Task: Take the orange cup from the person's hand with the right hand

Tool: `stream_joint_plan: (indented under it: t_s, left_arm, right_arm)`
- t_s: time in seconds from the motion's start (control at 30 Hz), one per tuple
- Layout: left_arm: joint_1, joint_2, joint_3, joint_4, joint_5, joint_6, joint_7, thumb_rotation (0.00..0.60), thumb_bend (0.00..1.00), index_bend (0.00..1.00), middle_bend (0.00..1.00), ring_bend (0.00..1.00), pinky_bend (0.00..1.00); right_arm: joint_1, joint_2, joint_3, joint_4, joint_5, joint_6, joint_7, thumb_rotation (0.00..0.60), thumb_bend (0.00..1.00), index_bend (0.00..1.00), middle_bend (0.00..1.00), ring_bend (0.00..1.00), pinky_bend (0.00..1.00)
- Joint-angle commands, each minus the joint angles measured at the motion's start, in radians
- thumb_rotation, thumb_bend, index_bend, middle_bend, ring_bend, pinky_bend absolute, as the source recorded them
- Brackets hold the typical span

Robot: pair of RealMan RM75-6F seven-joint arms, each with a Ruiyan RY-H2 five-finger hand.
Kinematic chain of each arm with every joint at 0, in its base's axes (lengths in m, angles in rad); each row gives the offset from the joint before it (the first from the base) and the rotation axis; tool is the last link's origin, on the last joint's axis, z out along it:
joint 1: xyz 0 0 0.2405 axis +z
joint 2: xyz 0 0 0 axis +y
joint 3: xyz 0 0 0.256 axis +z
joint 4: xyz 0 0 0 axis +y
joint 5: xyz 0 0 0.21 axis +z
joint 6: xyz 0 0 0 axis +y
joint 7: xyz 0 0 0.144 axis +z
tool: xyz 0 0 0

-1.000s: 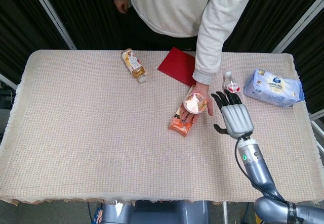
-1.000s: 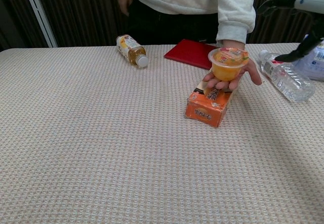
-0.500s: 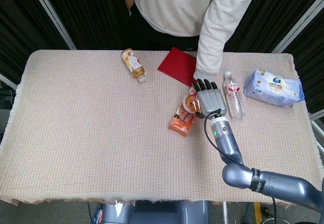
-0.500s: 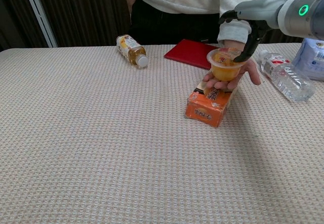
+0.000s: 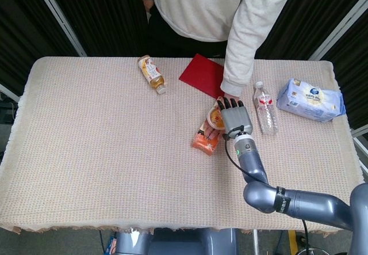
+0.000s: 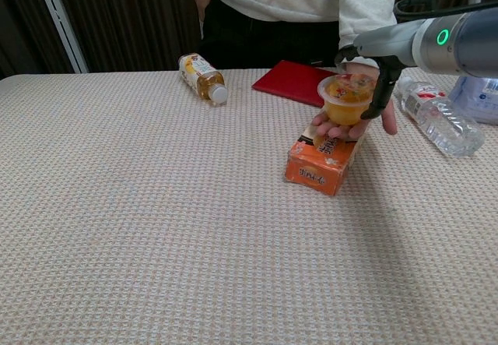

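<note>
The orange cup [image 5: 215, 117] [image 6: 347, 100], clear with orange filling, sits on the person's upturned palm [image 6: 342, 131] above an orange box. My right hand [image 5: 236, 117] [image 6: 383, 80] lies over the person's hand, against the cup's right side. Its fingers point straight toward the person and a dark finger runs down the cup's right wall. The fingers have not closed around the cup, and the person's fingers still hold it from below. My left hand appears in neither view.
Under the cup lies an orange box [image 5: 204, 140] [image 6: 319, 166]. A water bottle [image 5: 265, 109] [image 6: 440, 124] lies just right of my hand, with a blue-white packet [image 5: 310, 99] beyond. A red booklet [image 5: 201, 75] and a tea bottle [image 5: 152, 73] lie at the back.
My right hand swung left from beside the water bottle onto the person's hand and now lies against the cup's right side. The cup has stayed on the person's palm.
</note>
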Motion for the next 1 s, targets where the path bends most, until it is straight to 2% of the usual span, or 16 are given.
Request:
stream_joint_plan:
  t_s: [0.03, 0.23, 0.33, 0.4, 0.47, 0.53, 0.57, 0.63, 0.8, 1.0]
  left_arm:
    - [0.000, -0.001, 0.001, -0.001, 0.002, 0.000, 0.002, 0.600, 0.15, 0.00, 0.00, 0.00, 0.00]
    - [-0.003, -0.003, 0.001, 0.001, -0.004, -0.003, 0.004, 0.600, 0.15, 0.00, 0.00, 0.00, 0.00]
    - [-0.005, -0.003, 0.000, 0.003, -0.010, -0.006, 0.003, 0.600, 0.15, 0.00, 0.00, 0.00, 0.00]
    - [-0.007, -0.004, 0.000, 0.004, -0.012, -0.008, 0.004, 0.600, 0.15, 0.00, 0.00, 0.00, 0.00]
    - [-0.008, -0.004, 0.000, 0.005, -0.014, -0.010, 0.006, 0.600, 0.15, 0.00, 0.00, 0.00, 0.00]
    - [-0.009, -0.005, 0.000, 0.004, -0.014, -0.010, 0.007, 0.600, 0.15, 0.00, 0.00, 0.00, 0.00]
    - [-0.009, -0.005, 0.000, 0.004, -0.013, -0.010, 0.007, 0.600, 0.15, 0.00, 0.00, 0.00, 0.00]
    - [-0.008, -0.005, 0.000, 0.003, -0.012, -0.008, 0.007, 0.600, 0.15, 0.00, 0.00, 0.00, 0.00]
    - [-0.010, -0.010, 0.000, 0.007, -0.013, -0.007, 0.006, 0.600, 0.15, 0.01, 0.00, 0.00, 0.00]
    - [-0.011, -0.013, 0.002, 0.005, -0.013, -0.009, 0.012, 0.600, 0.15, 0.01, 0.00, 0.00, 0.00]
  right_arm:
    - [0.009, -0.011, -0.013, 0.020, -0.009, -0.001, 0.015, 0.600, 0.17, 0.03, 0.00, 0.00, 0.12]
    - [0.027, -0.044, -0.044, 0.085, -0.021, -0.001, 0.032, 0.600, 0.17, 0.05, 0.01, 0.00, 0.12]
    - [0.031, -0.058, -0.056, 0.104, -0.026, -0.003, 0.043, 0.600, 0.18, 0.10, 0.07, 0.01, 0.12]
    - [0.032, -0.068, -0.062, 0.118, -0.035, -0.004, 0.054, 0.600, 0.19, 0.15, 0.13, 0.05, 0.16]
    - [0.031, -0.079, -0.066, 0.131, -0.054, -0.003, 0.073, 0.600, 0.22, 0.26, 0.26, 0.18, 0.29]
    - [0.026, -0.096, -0.067, 0.149, -0.107, 0.013, 0.107, 0.600, 0.26, 0.45, 0.44, 0.37, 0.46]
    - [0.023, -0.101, -0.068, 0.154, -0.126, 0.018, 0.119, 0.600, 0.27, 0.53, 0.51, 0.43, 0.51]
    - [0.009, -0.123, -0.069, 0.173, -0.204, 0.046, 0.176, 0.600, 0.27, 0.61, 0.57, 0.48, 0.56]
    - [-0.026, -0.134, -0.087, 0.173, -0.356, 0.091, 0.272, 0.600, 0.27, 0.66, 0.59, 0.50, 0.57]
    - [-0.074, -0.062, -0.101, 0.054, -0.411, 0.139, 0.289, 0.600, 0.27, 0.67, 0.60, 0.51, 0.57]
